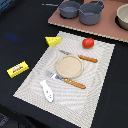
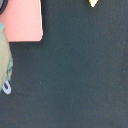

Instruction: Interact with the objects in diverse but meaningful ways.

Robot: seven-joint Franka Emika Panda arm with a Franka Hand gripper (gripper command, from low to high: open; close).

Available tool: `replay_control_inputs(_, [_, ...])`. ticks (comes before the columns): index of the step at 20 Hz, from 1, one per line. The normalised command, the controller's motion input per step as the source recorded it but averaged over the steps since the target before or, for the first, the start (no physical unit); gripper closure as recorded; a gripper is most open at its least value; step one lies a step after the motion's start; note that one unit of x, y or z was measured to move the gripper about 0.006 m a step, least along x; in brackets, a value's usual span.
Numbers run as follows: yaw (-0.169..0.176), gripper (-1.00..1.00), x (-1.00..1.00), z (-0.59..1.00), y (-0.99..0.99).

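In the exterior view a yellow holed cheese wedge (image 1: 53, 41) and a red tomato (image 1: 88, 43) lie on the far part of a striped placemat (image 1: 102, 75). A white fish-shaped piece (image 1: 46, 90) lies on its near corner. The flat yellow labelled box (image 1: 18, 69) rests on the dark table at the exterior view's left. Two grey pots (image 1: 91, 13) (image 1: 69, 8) stand on a pinkish board (image 1: 107, 31) at the back. No gripper or arm shows in either view. The wrist view holds dark table (image 2: 80, 75), a pink board corner (image 2: 22, 20) and a small yellow tip (image 2: 93, 2).
A tan round plate (image 1: 69, 66) sits mid-mat, with a wooden-handled knife (image 1: 82, 57) beyond it and a wooden-handled fork (image 1: 67, 80) in front of it. A pale bowl (image 1: 123, 17) stands on the board at the exterior view's right. An olive-coloured shape (image 2: 4, 55) touches the wrist view's edge.
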Motion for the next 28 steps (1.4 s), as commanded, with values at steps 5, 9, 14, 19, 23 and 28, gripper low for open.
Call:
replay_control_inputs(5, [-0.041,-1.00,0.48,0.00,-0.01])
replay_control_inputs(9, [-0.022,-1.00,0.40,0.00,-0.08])
replay_control_inputs(14, [-0.003,-1.00,0.31,-0.09,-0.23])
replay_control_inputs(19, [0.000,-1.00,0.10,-0.28,-0.26])
replay_control_inputs(23, [0.000,-1.00,0.16,-0.37,-0.13])
replay_control_inputs(28, [0.021,-1.00,0.23,-0.41,-0.06])
